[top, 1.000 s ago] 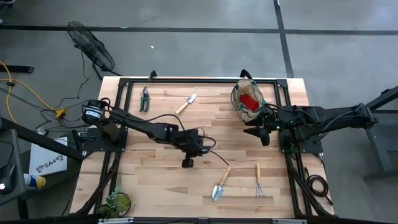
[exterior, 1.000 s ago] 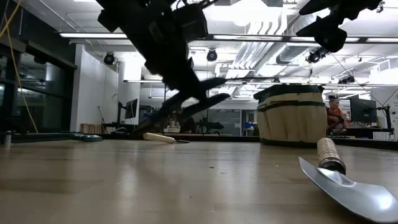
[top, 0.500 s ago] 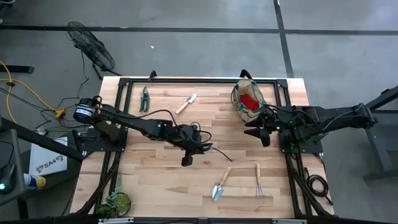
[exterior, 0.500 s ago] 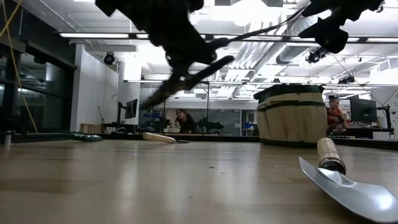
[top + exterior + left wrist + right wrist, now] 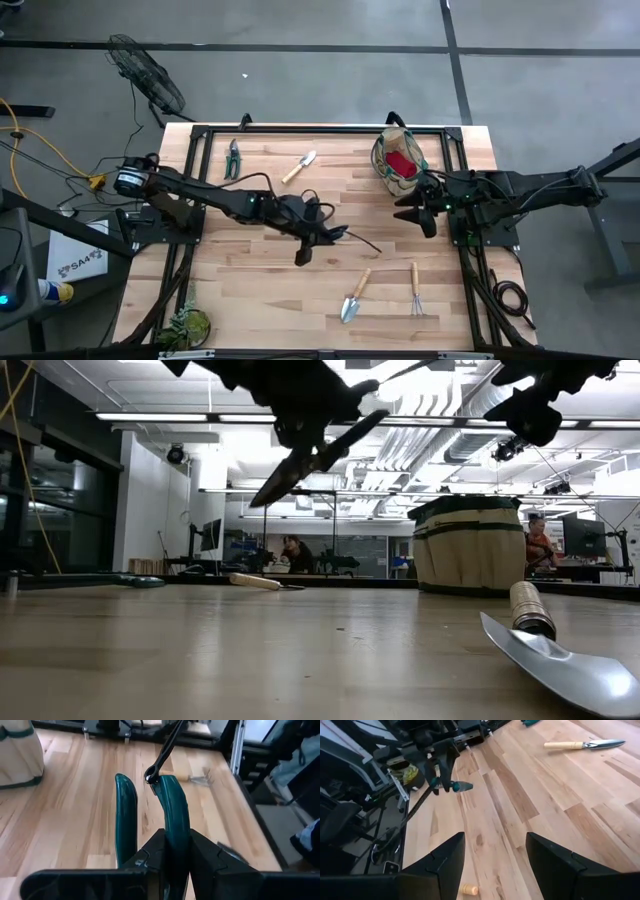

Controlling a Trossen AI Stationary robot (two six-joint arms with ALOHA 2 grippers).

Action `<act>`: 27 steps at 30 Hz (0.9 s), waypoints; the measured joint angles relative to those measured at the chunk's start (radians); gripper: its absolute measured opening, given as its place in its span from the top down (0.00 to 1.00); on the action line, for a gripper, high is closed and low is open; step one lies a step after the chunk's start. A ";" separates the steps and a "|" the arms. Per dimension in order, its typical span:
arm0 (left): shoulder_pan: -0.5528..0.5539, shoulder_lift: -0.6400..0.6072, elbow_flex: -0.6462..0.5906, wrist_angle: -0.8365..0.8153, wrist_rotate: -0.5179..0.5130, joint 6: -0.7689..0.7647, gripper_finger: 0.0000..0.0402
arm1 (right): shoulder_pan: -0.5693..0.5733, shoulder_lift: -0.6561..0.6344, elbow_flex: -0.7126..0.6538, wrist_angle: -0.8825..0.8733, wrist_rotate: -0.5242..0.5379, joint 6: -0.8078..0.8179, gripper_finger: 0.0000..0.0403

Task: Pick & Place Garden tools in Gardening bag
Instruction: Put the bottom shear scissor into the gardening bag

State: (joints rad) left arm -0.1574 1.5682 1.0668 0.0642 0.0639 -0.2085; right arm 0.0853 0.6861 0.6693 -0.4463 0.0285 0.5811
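Note:
My left gripper (image 5: 316, 236) is shut on a green-handled pruner (image 5: 310, 460) high above the table's middle. The pruner's two handles (image 5: 125, 815) reach forward past the fingers, and a dark strap (image 5: 167, 747) hangs off one handle's end. My right gripper (image 5: 412, 214) is open and empty, in the air just near of the gardening bag (image 5: 398, 160). The bag stands upright at the far right with a red cloth (image 5: 403, 162) inside. A trowel (image 5: 354, 294) and a hand rake (image 5: 416, 290) lie at the near right. My left gripper pinches one of the pruner's green handles (image 5: 174, 832) between its two fingers; the other handle runs free beside them. The fingers lie across the handle. The pruner is lifted clear and tilted, blades (image 5: 280, 485) slanting down toward the table, handle ends up.
A second pruner (image 5: 232, 158) and a second trowel (image 5: 299, 167) lie at the far left. A leafy plant (image 5: 185, 325) sits at the near left corner. A dark metal frame (image 5: 300, 128) borders the table. Bare wood lies between the two arms.
My left gripper has risen with the pruner and gone a little toward the table's right edge. The pruner has been carried higher above the table, still tilted with its blades down.

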 joint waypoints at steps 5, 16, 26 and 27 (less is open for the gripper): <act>0.000 -0.017 0.000 0.037 -0.003 -0.008 0.88 | 0.000 0.000 0.000 0.000 -0.010 -0.004 0.50; 0.000 -0.046 0.000 0.194 0.002 -0.041 0.88 | 0.000 0.000 0.000 0.023 -0.035 -0.029 0.50; 0.001 -0.046 0.000 0.353 0.026 -0.086 0.88 | 0.000 0.000 0.000 0.118 -0.064 -0.063 0.50; 0.001 -0.046 0.000 0.372 0.026 -0.086 0.88 | 0.000 0.000 0.000 0.140 -0.068 -0.063 0.50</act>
State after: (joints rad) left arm -0.1566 1.5219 1.0672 0.4358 0.0898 -0.2943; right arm 0.0856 0.6857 0.6693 -0.3062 -0.0397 0.5177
